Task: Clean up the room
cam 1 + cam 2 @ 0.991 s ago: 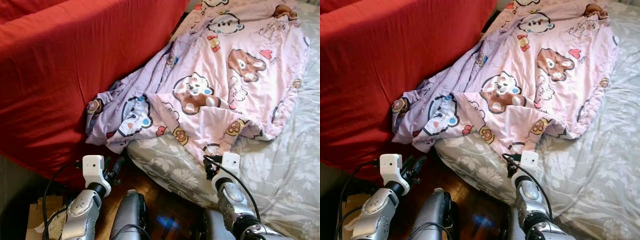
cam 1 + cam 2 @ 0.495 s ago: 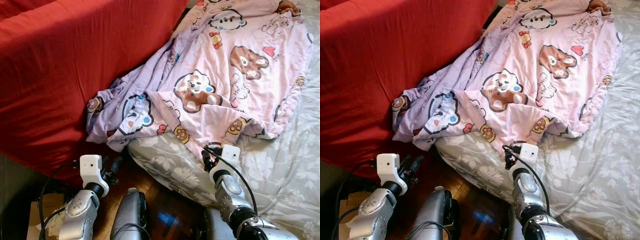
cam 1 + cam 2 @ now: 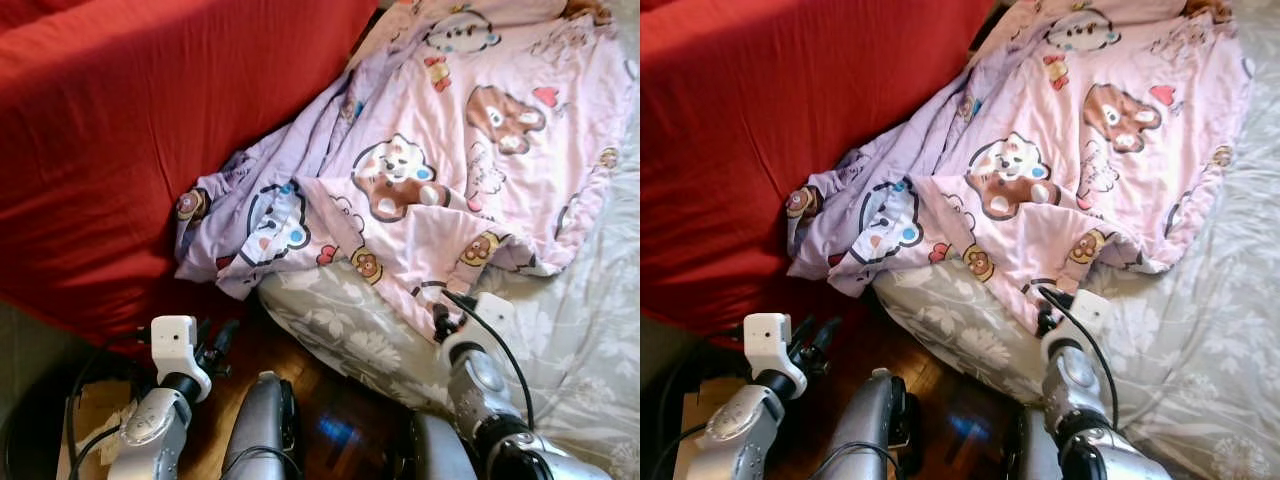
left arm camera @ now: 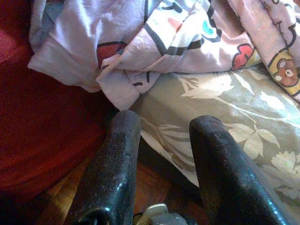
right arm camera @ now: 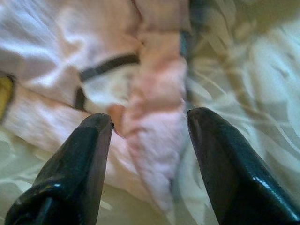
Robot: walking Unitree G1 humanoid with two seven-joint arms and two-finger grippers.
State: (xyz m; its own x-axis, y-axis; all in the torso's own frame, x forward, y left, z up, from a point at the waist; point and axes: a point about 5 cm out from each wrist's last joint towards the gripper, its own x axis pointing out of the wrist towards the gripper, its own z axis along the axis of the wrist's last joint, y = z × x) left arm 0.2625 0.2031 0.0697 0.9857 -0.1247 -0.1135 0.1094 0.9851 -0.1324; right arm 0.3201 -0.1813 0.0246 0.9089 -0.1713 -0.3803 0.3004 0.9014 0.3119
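A pink and lilac blanket [image 3: 430, 170] printed with cartoon bears lies rumpled across the bed, and its left end bunches against the red cover. My right gripper [image 3: 441, 319] is open at the blanket's near hem. In the right wrist view the pink hem fold [image 5: 154, 93] lies just beyond the gripper [image 5: 150, 123]. My left gripper [image 3: 222, 336] is open and low over the floor, short of the blanket's hanging corner [image 4: 117, 79], with nothing between its fingers [image 4: 117, 154].
A grey floral sheet [image 3: 590, 340] covers the mattress on the right. A large red-covered sofa [image 3: 120, 150] rises on the left. Dark wooden floor [image 3: 330, 425] shows in the narrow gap between them. A cardboard box [image 3: 85, 425] sits at the lower left.
My right gripper has shifted slightly right along the blanket's hem. The left arm has sunk a little to the left. Both stay open and the view has moved slightly.
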